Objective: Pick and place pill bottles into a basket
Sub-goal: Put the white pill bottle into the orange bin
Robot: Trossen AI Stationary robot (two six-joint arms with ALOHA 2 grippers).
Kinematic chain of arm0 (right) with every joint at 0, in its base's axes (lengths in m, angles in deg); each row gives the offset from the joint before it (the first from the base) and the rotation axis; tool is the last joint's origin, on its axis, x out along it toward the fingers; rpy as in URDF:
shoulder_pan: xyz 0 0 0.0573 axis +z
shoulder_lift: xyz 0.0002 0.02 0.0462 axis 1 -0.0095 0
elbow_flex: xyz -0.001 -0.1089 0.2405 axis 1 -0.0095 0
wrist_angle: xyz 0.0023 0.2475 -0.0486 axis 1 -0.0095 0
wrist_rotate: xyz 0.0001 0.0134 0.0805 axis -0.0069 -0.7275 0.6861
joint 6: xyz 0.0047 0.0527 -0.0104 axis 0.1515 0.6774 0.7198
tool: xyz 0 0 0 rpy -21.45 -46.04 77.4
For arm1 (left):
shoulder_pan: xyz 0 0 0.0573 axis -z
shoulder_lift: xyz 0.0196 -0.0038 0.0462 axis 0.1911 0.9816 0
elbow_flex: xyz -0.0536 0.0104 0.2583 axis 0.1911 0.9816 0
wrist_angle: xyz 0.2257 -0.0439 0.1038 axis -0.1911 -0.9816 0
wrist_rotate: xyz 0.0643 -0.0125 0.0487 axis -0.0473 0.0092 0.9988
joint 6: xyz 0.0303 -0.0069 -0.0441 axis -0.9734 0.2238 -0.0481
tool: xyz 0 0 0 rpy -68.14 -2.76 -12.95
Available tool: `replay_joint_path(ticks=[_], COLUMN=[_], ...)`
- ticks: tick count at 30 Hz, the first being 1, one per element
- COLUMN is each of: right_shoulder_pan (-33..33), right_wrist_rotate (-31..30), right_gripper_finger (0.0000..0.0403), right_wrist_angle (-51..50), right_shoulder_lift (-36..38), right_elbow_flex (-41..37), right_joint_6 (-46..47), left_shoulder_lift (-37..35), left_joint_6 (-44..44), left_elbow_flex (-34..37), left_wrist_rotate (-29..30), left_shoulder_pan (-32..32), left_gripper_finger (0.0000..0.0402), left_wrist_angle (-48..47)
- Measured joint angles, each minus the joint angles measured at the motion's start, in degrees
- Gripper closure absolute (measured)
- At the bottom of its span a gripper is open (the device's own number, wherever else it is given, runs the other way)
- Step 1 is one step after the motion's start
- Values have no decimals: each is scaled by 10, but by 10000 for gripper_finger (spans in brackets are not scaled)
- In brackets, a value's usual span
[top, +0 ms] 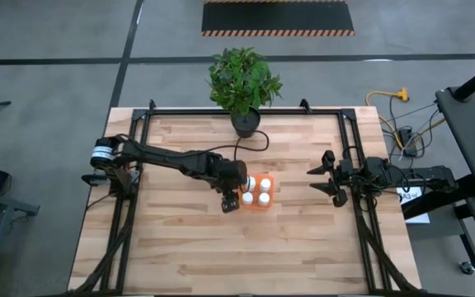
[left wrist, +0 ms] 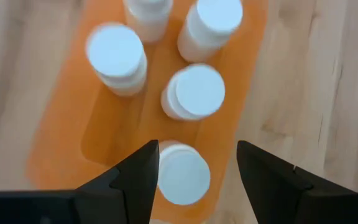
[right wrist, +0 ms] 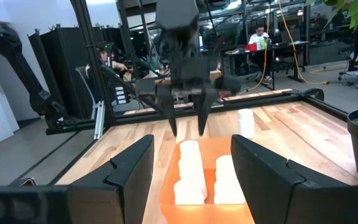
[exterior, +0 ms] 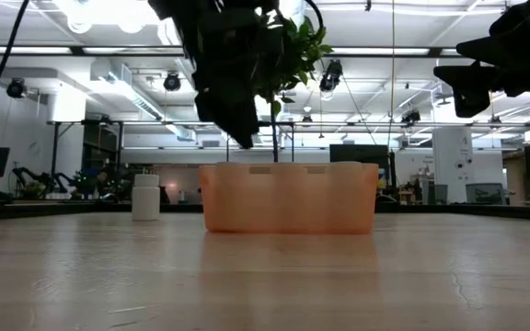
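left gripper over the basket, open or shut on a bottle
Open: the left gripper has both fingers clear of the bottle standing in the orange basket.

floor: grey concrete [top: 48, 33] | hazard-striped mat [top: 277, 17] | ceiling lights [exterior: 109, 11] | desks w/ people [right wrist: 260, 37]

Five pill bottles [left wrist: 199, 91] in one orange basket [left wrist: 61, 146], one bottle [exterior: 145, 198] outside, one potted plant [top: 243, 82].

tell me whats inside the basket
The left wrist view shows five white bottles standing in the orange basket. The left gripper, open above it, hides the near end.
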Motion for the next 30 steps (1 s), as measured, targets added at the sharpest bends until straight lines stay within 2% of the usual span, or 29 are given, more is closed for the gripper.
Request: replay_joint_path(ticks=[9,14,18,23,30], right_shoulder_pan=[0,0,0,0,0], right_wrist_rotate=[0,0,0,1,1], right_gripper_finger=[199,199,199,199,199], right_wrist_angle=[0,0,0,-1,0], right_shoulder_lift=[0,0,0,0,0], right_elbow_flex=[0,0,0,0,0], right_joint_6=[0,0,0,0,0], left_shoulder_lift=[-94,-159,-221,-300,-371], left_joint_6=[-1,-1,14,61,134], left_elbow_flex=[25,87,162,254,328], left_wrist_rotate=[45,63,71,132,224], left_shoulder_pan=[0,-1,-1,-1,-1], left_gripper_finger=[203,203,203,203,203], left_wrist_angle=[-2,11,59,114,117])
